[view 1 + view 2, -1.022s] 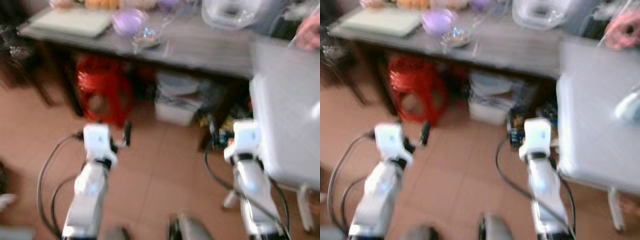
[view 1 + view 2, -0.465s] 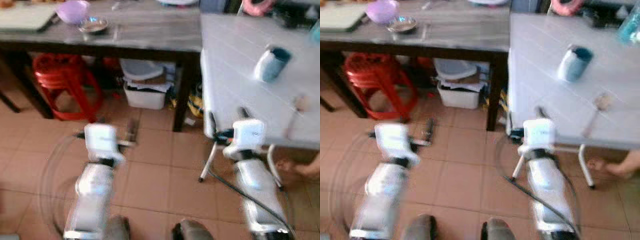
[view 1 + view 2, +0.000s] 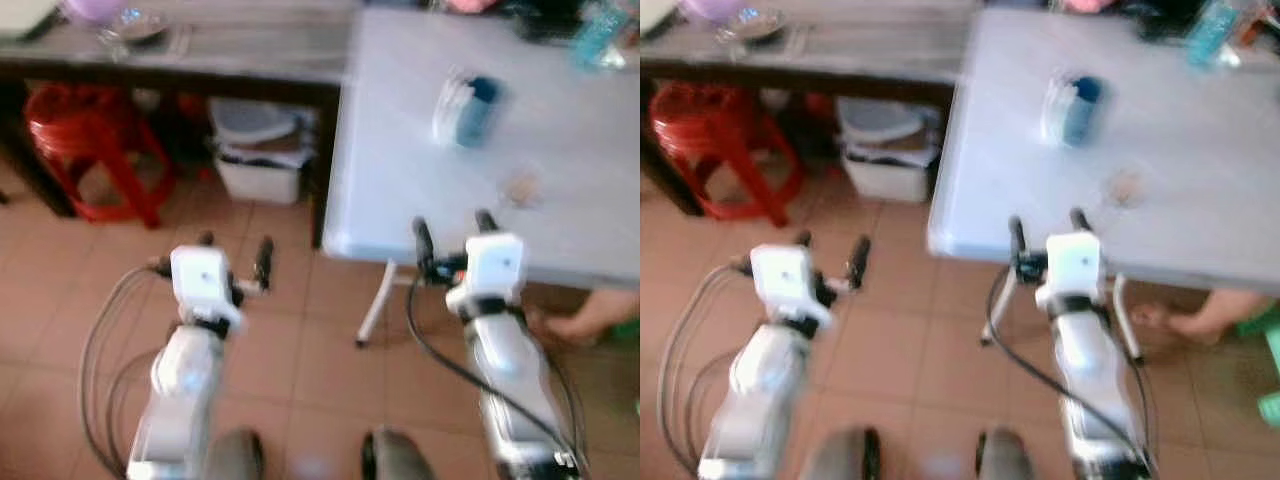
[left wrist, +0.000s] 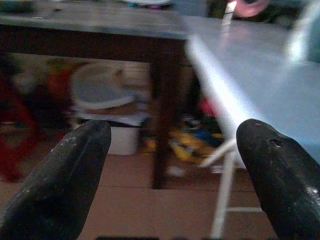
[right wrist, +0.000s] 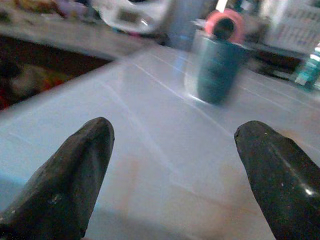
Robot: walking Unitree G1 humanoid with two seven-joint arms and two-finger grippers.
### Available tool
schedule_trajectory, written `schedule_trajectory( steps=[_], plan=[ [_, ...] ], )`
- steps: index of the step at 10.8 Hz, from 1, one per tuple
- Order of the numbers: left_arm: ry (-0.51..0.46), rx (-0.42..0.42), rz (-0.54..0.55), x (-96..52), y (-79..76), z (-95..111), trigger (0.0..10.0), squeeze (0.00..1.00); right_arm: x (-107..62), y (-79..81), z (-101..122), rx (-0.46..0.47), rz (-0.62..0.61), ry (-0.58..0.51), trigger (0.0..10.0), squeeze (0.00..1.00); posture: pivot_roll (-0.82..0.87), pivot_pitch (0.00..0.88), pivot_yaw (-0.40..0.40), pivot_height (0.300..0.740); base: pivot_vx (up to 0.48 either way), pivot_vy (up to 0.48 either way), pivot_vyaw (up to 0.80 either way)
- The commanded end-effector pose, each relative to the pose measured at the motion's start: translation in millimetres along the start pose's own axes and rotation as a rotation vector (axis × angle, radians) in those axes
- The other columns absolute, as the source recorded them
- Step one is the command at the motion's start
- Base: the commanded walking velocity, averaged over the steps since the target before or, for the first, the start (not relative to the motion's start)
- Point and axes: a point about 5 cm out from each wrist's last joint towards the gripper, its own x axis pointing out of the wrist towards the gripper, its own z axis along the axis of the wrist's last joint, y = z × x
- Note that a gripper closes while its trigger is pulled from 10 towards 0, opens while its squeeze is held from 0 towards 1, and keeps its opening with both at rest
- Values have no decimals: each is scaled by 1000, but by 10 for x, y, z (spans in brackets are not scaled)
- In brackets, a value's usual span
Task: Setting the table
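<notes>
A white folding table (image 3: 400, 190) stands ahead on the right. On it stands a teal cup (image 3: 470, 108), seen upright and blurred as the teal cup (image 5: 215, 70) in the right wrist view. A small pale spoon-like object (image 3: 520, 188) lies nearer the table's front edge. My right gripper (image 3: 452, 230) is open at that front edge, its fingertips (image 5: 75, 175) well above the tabletop. My left gripper (image 3: 235, 250) is open over the tiled floor, left of the table, its fingertips (image 4: 65, 175) pointing at the table leg.
A dark wooden side table (image 3: 240, 55) with a purple bowl (image 3: 95, 10) and a glass dish stands at the back left. Under it are a red stool (image 3: 85, 140) and a white bin (image 3: 260, 160). A person's bare foot (image 3: 590, 318) rests under the white table. A teal bottle (image 3: 598, 30) is far right.
The camera has swung right and moved closer, so the white table now sits in front of me. My right gripper now reaches its front edge. Both grippers stay open.
</notes>
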Motion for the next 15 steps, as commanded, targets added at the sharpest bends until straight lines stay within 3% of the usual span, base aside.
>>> schedule_trajectory(
  steps=[1, 6, 9, 15],
  plan=[
    [-6, 14, -2, -4, 14, 29, 10000, 0, 6, -3, 46, 10, -8, -17, 10000, 0, -36, 188, -1, 740, 0, -424, 0],
    [-47, 0, -45, 8, -21, 101, 10000, 0, 5, -32, 67, 42, -38, -8, 10000, 0, -39, 202, -2, 740, 0, 0, 0],
    [-57, -9, -61, 2, -35, 112, 10000, 0, -3, -30, 42, 46, -45, 14, 10000, 0, -40, 205, 0, 740, 291, 0, -417],
    [-56, -13, -65, -1, -25, 119, 10000, 0, -4, 4, 67, 44, -39, 2, 10000, 0, -38, 208, 3, 740, 279, 0, 0]
  ],
)
